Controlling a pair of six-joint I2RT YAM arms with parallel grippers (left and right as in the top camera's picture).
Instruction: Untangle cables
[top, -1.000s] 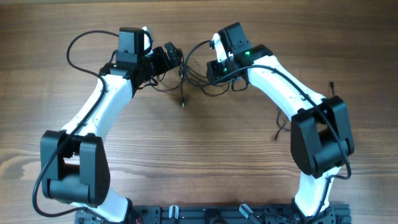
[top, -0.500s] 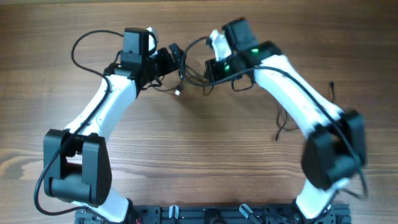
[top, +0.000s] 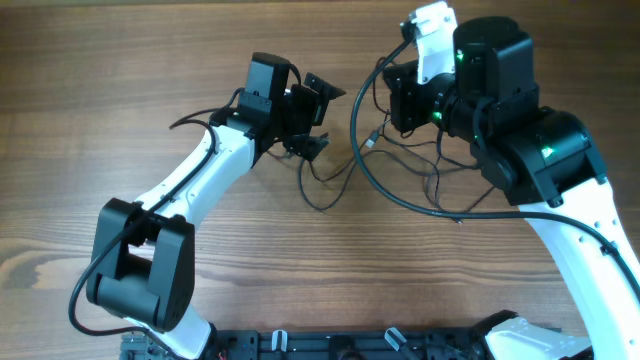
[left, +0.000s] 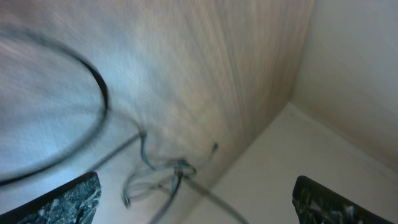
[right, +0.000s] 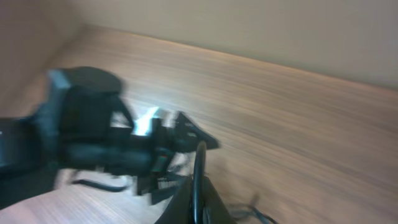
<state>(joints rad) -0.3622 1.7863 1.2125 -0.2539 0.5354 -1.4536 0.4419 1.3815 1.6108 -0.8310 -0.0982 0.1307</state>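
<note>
Thin black cables (top: 432, 178) lie loosely tangled on the wooden table between my arms, and one strand (top: 318, 192) curls below my left gripper. My left gripper (top: 318, 115) is open and empty, just left of the cables. In the left wrist view its jaws (left: 196, 205) are spread wide, with a blurred cable knot (left: 166, 179) beyond them. My right gripper (right: 199, 208) is shut on a black cable (right: 199, 171) that rises between its fingers. In the overhead view this arm is raised high, and a long loop of its own cable hangs from its gripper (top: 388, 100).
The wooden table (top: 150, 60) extends all round. A pale wall (left: 348, 93) borders its far edge. A thicker robot cable (top: 195, 120) runs along the left arm. The arm bases (top: 330, 345) stand at the front edge.
My right arm has risen towards the camera and swung right. My left gripper has moved right and a little back.
</note>
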